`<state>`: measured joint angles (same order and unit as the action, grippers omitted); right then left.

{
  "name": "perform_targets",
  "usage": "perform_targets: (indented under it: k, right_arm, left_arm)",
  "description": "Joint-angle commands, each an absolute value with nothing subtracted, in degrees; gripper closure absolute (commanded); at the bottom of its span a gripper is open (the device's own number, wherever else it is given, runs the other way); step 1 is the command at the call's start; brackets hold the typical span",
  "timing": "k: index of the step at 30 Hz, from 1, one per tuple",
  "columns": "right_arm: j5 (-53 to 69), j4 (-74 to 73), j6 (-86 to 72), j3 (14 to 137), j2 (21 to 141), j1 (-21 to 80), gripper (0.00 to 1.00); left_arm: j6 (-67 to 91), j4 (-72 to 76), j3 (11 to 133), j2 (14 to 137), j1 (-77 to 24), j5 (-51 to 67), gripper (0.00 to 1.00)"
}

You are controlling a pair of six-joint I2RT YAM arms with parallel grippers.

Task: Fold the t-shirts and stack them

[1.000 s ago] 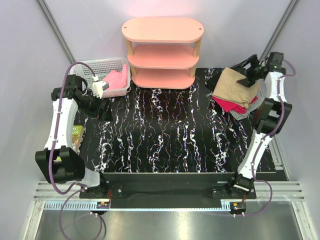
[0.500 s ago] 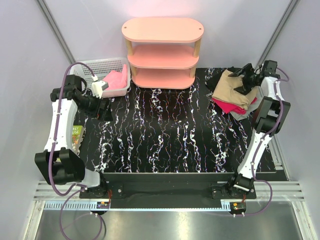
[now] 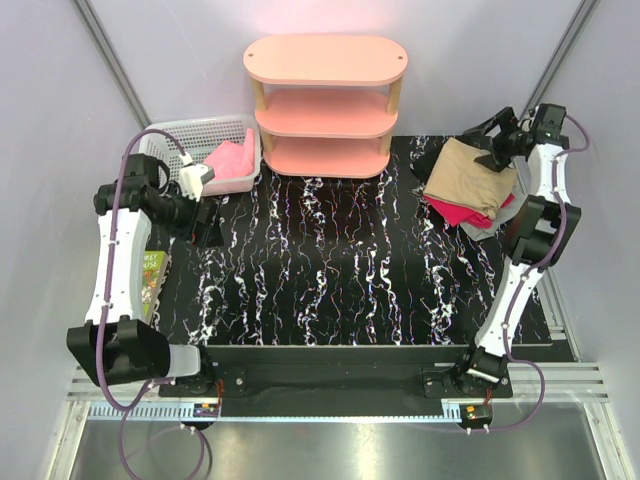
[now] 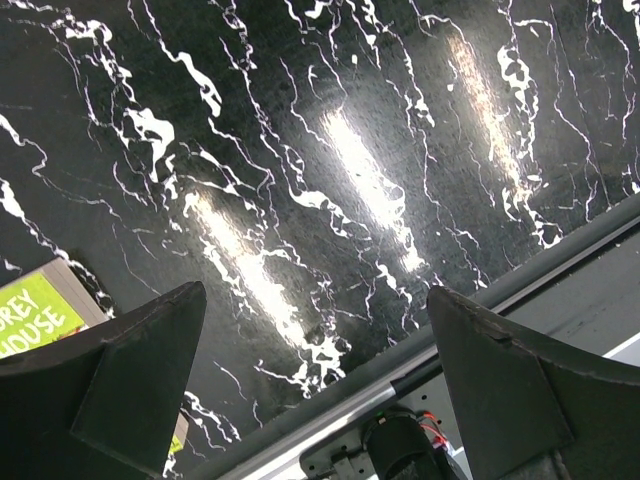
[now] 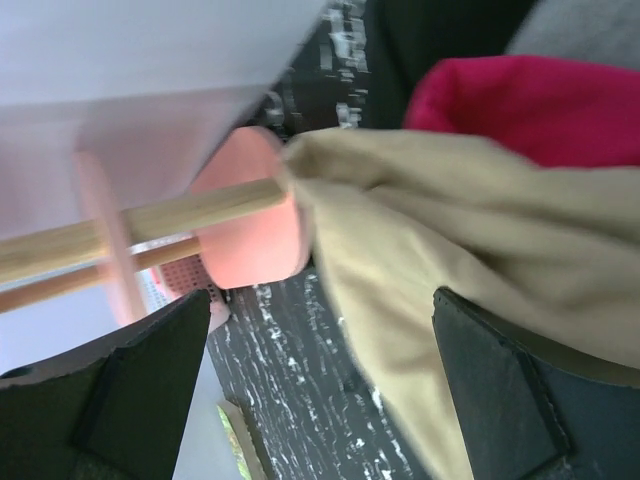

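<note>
Nearest us, our left pincer [image 4: 315,295] hangs wide open over the black tabletop [image 3: 330,280], by its left edge. Farther right, the tan t-shirt [image 3: 468,175] tops the magenta-red t-shirt [image 3: 460,211] and the grey t-shirt [image 3: 487,228]. Our right pincer [image 5: 320,300] gapes open over it, gripping nothing. At the far left, a pink t-shirt [image 3: 232,160] lies in the basket [image 3: 190,130].

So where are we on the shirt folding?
Done: tan t-shirt lies atop the magenta t-shirt and grey t-shirt, stacked far right; fold quality unclear. In hand: nothing; right hand open by the tan one, left hand open over the table. To do: pink t-shirt sits bunched in the basket.
</note>
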<state>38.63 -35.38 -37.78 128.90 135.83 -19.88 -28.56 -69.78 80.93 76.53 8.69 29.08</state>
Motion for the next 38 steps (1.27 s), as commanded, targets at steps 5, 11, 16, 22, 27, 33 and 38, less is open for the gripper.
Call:
perform_targets:
  k: [5,11,16,22,27,33,38]
  right_arm:
    - [38.58,-40.95,-35.42,136.4,144.67,-19.6,0.0]
    - [35.69,-44.12,-31.91,139.75,133.96,-16.79,0.0]
    - [29.54,-49.04,-22.35,133.72,116.34,-7.33,0.0]
    - [18.38,-45.98,-16.18,107.92,93.31,7.63,0.0]
    - [17.14,-40.78,-16.79,91.6,82.28,12.56,0.0]
    - [14.06,-40.87,-16.0,87.71,79.54,13.97,0.0]
    - [13.8,-41.31,-15.82,88.77,80.59,13.97,0.0]
  left_arm:
    - [-27.78,-70.31,81.65,73.22,9.14,29.35,0.01]
    - [-24.53,-69.53,84.02,71.63,9.14,29.88,0.01]
    - [-21.63,-67.42,85.87,70.31,9.14,28.83,0.01]
    - [-17.67,-64.6,85.26,69.96,9.14,30.23,0.01]
    - [-16.0,-62.49,83.32,69.44,9.23,29.71,0.01]
    - [-13.36,-60.47,83.06,68.73,9.14,30.15,0.01]
    - [-13.27,-58.98,82.79,68.03,9.05,28.22,0.01]
